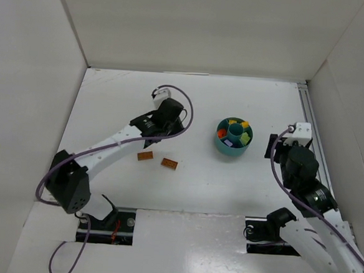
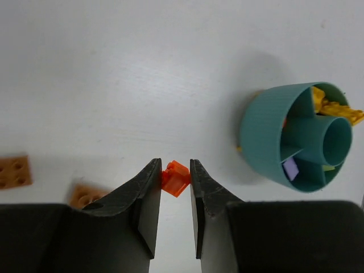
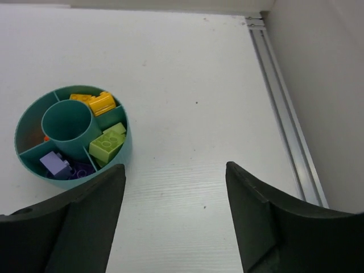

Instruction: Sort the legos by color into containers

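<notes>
Step in hand: pick-and-carry of one small red-orange plastic brick (image 2: 175, 178), pinched btwn the tips of the left gripper (image 2: 175, 166). The jaws are closed tight on its sides, and the brick sits tilted w/ a corner poking past the fingertips. It's clear of the white table (image 2: 170, 68). It's well to one side of the round teal plastic tub (image 2: 261, 136), w/ bare table btwn them. Nxt move, as I judge it: carry across, hover over the wedge that shows a red-orange bit (image 3: 45, 138), then let go. Wedges are narrow, so aim matters, and the skewed grip could slip. The right gripper (image 3: 173, 170) stands wide apart and empty, near the tub. Other wedges hold yellow bricks (image 3: 98, 102), lime green bricks (image 3: 107, 145) and lilac bricks (image 3: 57, 165). Two brownish-orange flat bricks (image 1: 145, 156) lie unsorted on the table.
</notes>
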### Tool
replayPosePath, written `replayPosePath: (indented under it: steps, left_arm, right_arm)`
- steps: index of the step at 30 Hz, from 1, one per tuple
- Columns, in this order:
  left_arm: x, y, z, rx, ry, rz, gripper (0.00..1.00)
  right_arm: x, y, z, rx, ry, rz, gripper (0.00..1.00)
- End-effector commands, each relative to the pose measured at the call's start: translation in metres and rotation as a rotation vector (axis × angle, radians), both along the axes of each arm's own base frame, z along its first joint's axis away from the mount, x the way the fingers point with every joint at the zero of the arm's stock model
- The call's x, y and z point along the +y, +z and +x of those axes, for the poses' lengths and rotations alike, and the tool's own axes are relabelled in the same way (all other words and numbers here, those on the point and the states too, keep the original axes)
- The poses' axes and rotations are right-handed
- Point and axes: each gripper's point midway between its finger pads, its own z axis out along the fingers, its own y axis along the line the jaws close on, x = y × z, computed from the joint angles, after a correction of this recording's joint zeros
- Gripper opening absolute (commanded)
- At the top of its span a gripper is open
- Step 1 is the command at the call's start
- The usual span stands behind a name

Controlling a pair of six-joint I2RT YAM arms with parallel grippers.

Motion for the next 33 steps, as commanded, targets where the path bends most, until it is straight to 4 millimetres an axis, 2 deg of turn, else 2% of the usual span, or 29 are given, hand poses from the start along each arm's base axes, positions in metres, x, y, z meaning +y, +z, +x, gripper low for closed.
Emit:
replayPosePath:
  steps: [1,3,4,6,7,10,11,13,18,21,24,26,28,30,33]
  left_arm:
    - [-0.056,0.032,0.035,-0.106,-0.132,-0.001,0.17]
    - [-0.084,0.040,0.044,-0.134,-0.193,0.016,0.16]
    - [-0.105,0.046,0.058,-0.152,-0.207,0.012,0.16]
    - [-0.132,0.047,0.062,-0.151,-0.267,0.014,0.14]
    - [-0.147,0.050,0.076,-0.163,-0.272,0.014,0.14]
    - [-0.170,0.044,0.079,-0.137,-0.306,0.022,0.13]
    - [-0.178,0.042,0.086,-0.138,-0.306,0.021,0.13]
    - [-0.184,0.038,0.089,-0.130,-0.314,0.020,0.13]
    - [-0.193,0.021,0.092,-0.106,-0.337,0.031,0.13]
    - [-0.197,0.021,0.089,-0.106,-0.346,0.031,0.13]
    - [-0.198,0.008,0.078,-0.085,-0.353,0.063,0.13]
    - [-0.196,0.000,0.075,-0.080,-0.345,0.090,0.16]
    - [-0.193,-0.006,0.073,-0.066,-0.346,0.102,0.24]
    - [-0.193,-0.006,0.073,-0.066,-0.346,0.102,0.28]
    - [-0.189,-0.004,0.070,-0.056,-0.347,0.111,0.42]
  right_arm:
    - [-0.022,-0.001,-0.018,-0.019,-0.086,0.018,0.77]
    - [-0.028,-0.001,-0.023,-0.028,-0.105,0.019,0.84]
    - [-0.030,0.000,-0.026,-0.033,-0.105,0.022,0.87]
    - [-0.035,0.000,-0.030,-0.036,-0.127,0.016,0.90]
    - [-0.039,-0.002,-0.031,-0.026,-0.142,0.006,0.91]
    - [-0.044,-0.006,-0.034,-0.011,-0.169,-0.005,0.95]
    - [-0.048,-0.005,-0.035,-0.013,-0.192,-0.009,0.95]
    - [-0.050,-0.007,-0.036,-0.010,-0.208,-0.002,0.99]
    - [-0.051,-0.007,-0.037,-0.013,-0.219,0.004,1.00]
    - [-0.051,-0.007,-0.037,-0.013,-0.219,0.004,1.00]
    - [-0.051,-0.007,-0.037,-0.013,-0.219,0.004,1.00]
    - [-0.051,-0.012,-0.035,0.002,-0.219,-0.005,1.00]
    - [-0.051,-0.012,-0.035,0.003,-0.219,-0.005,1.00]
    - [-0.051,-0.012,-0.035,0.003,-0.219,-0.005,1.00]
    - [-0.051,-0.012,-0.035,0.003,-0.219,-0.005,1.00]
